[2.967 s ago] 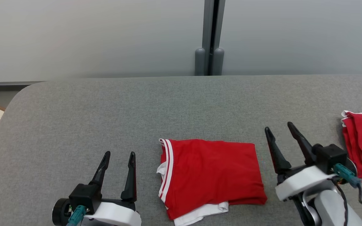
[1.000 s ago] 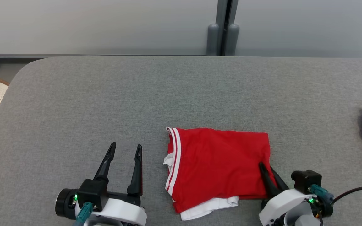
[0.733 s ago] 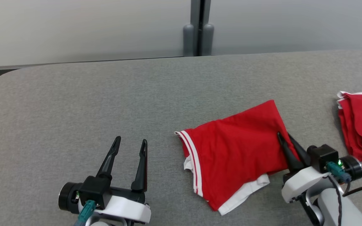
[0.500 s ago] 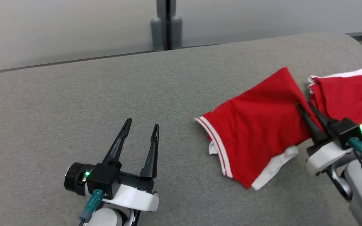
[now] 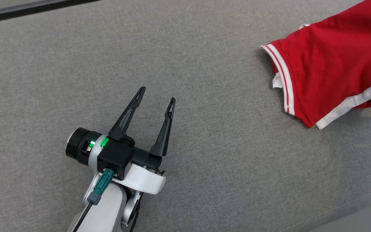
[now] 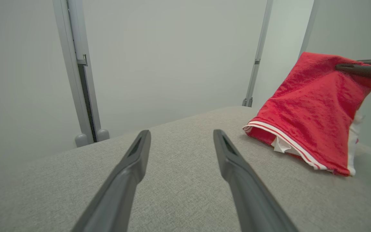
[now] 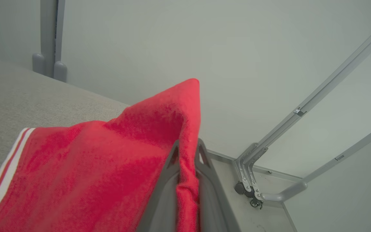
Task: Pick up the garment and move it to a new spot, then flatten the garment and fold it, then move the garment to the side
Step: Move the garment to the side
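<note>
Fingers (image 5: 128,115) spread wide and holding nothing, the left gripper (image 5: 157,94) hovers over the middle of the bench (image 5: 224,167). Toward the bench's right end the folded garment (image 5: 330,64) hangs by one corner, pinched tight between the fingers of the right gripper (image 7: 187,144), with its striped edge down on the cover. This looks like the last step, carrying it aside. Next it wants lowering gently and flat before letting go, or the folds may slide apart. It's soft red knit with white stripes and a white underlayer; the bench is grey woven cloth, padded and round-edged.
</note>
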Available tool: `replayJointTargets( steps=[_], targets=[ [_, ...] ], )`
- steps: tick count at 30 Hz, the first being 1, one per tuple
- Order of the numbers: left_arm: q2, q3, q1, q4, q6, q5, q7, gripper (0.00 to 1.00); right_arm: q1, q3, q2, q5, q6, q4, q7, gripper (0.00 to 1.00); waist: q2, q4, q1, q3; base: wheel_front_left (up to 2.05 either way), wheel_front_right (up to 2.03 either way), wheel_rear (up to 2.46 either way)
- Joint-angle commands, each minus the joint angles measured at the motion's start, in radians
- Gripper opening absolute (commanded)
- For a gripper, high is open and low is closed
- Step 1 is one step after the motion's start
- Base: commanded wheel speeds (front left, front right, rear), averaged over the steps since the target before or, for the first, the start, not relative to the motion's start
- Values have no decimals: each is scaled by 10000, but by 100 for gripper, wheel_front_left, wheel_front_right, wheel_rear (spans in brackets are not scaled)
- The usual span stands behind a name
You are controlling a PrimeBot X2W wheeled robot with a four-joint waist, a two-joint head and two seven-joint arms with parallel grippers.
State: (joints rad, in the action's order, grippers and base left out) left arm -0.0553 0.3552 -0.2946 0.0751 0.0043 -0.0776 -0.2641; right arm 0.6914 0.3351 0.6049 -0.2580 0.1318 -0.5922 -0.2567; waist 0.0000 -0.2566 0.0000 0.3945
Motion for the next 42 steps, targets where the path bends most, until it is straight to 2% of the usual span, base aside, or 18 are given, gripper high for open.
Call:
replayJointTargets(
  steps=[1,9,10,11,12,18,22,35,37,38,42],
  targets=[
    [-72,-27,-253,42,-87,143,3,100,243,-335,78,-123,-22,-431,-75,0,0,-377,0,653,0,0,0],
    [-70,0,-518,13,-250,322,3,100,771,-1304,-111,-50,-22,-2066,-99,0,0,-148,0,1055,0,0,0],
    [-77,-17,-529,18,-246,335,3,100,814,-1409,-164,-43,-22,-2166,-101,5,0,-113,0,1062,0,0,0],
    [-82,-40,-547,25,-242,348,5,100,837,-1539,-217,-9,-22,-2259,-101,41,0,-79,0,1054,0,0,0],
    [-77,-63,-559,25,-242,344,3,100,836,-1636,-289,12,-22,-2322,-99,100,0,-41,0,1033,0,0,0],
    [-56,-143,-410,-5,-174,236,3,100,675,-1822,-593,347,-22,-2646,-97,100,0,173,0,656,0,0,0],
    [-23,-182,-149,-49,-66,38,3,100,494,-1830,-864,517,-22,-2283,-98,100,0,377,0,87,0,0,0],
    [23,-843,993,-85,488,-565,3,100,-1489,-1572,-2140,-172,-23,1097,-78,100,0,1773,0,-2215,0,0,0],
    [29,-952,1175,-69,500,-635,5,100,-1909,-1650,-2421,-293,-23,1537,-76,100,0,2024,0,-2480,0,0,0],
    [30,-1089,1508,23,589,-741,3,100,-2541,-1670,-2803,-339,-23,2088,-78,100,0,2345,0,-2812,0,0,0],
    [31,-1278,1988,220,695,-859,5,100,-3412,-1786,-3404,-269,-23,2626,-77,100,0,2647,0,-3220,0,0,0]
  ],
)
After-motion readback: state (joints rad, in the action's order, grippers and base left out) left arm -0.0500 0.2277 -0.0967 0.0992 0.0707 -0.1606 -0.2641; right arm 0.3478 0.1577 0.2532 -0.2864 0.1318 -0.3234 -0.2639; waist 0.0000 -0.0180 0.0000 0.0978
